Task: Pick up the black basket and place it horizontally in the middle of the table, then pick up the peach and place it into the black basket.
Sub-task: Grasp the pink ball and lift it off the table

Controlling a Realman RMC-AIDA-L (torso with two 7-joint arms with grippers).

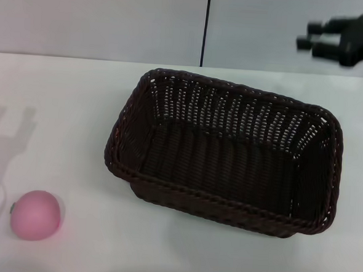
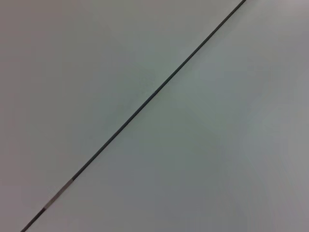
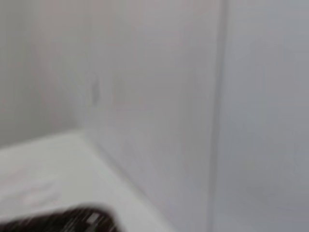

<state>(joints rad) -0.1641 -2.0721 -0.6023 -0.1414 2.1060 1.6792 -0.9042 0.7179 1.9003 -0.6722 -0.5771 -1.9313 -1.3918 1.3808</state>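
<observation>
The black basket (image 1: 229, 154) lies upright and empty on the white table (image 1: 66, 104), a little right of the middle, its long side running left to right and slightly turned. A piece of its dark rim shows in the right wrist view (image 3: 63, 223). The pink peach (image 1: 36, 214) rests on the table at the front left, well apart from the basket. My right gripper (image 1: 306, 34) hangs in the air at the far right, above and behind the basket, open and empty. My left gripper is out of view; only its shadow (image 1: 12, 129) falls on the table's left side.
A pale wall (image 1: 102, 20) with a dark vertical seam (image 1: 206, 26) stands behind the table. The left wrist view shows only that wall and a seam (image 2: 154, 93). Bare tabletop lies between the peach and the basket.
</observation>
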